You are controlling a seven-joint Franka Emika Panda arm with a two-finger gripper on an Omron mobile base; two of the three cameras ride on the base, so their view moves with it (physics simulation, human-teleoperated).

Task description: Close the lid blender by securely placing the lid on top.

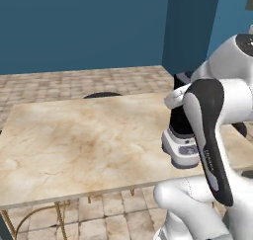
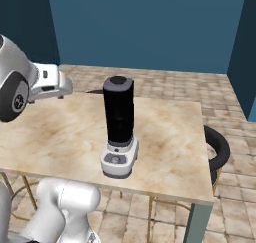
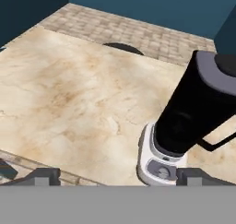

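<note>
Lid (image 2: pixel 118 80) appears seated on the blender (image 2: pixel 120 127) already, so I judge the task done or nearly so, with only a check of the seating left. Largest first: the worktop (image 2: pixel 60 132), a smooth veined beige marble slab, carries the blender near its near edge (glossy black cylindrical jar on a rounded grey-white base). The flat greyish lid has a dark round centre; the gripper (image 3: pixel 117 176) is empty, jaws spread wide.
</note>
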